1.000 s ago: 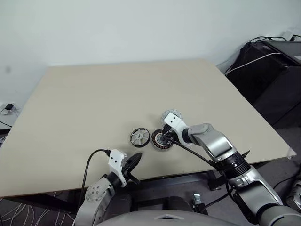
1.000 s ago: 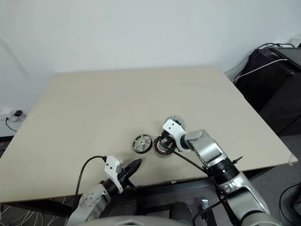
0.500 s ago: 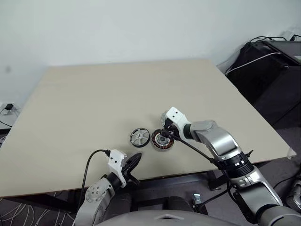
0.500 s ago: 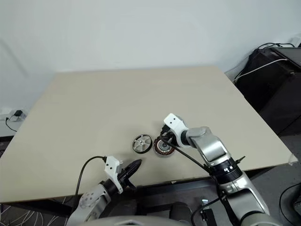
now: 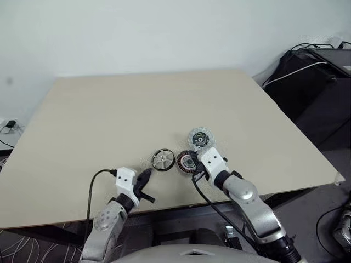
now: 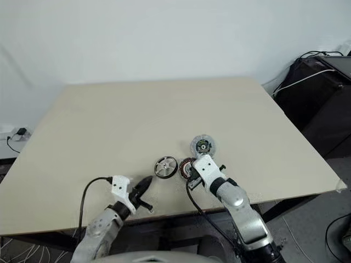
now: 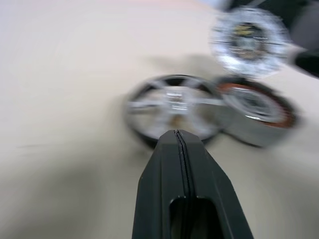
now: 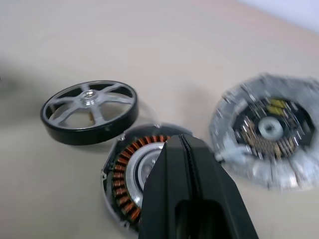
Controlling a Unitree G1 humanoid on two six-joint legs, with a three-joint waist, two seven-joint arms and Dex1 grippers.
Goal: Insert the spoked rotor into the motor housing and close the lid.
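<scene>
The spoked rotor (image 5: 163, 159) lies flat near the table's front edge, dark-rimmed with a silvery hub. Touching it on the right sits the motor housing (image 5: 186, 161), copper windings up and an empty silvery centre (image 8: 142, 172). The pale scalloped lid (image 5: 199, 138) rests just behind the housing, dark centre up. My right gripper (image 5: 196, 169) is shut and empty, its tip over the housing's right rim. My left gripper (image 5: 145, 177) is shut and empty, a short way in front of the rotor (image 7: 172, 112), pointing at it.
The beige table (image 5: 126, 109) stretches bare behind and to the left of the three parts. Its front edge runs just below both grippers. Dark bags and cables (image 5: 312, 71) stand off the table's right side.
My right gripper has risen a little and turned above the housing, uncovering the lid. My left gripper has moved left and forward, closer to the rotor.
</scene>
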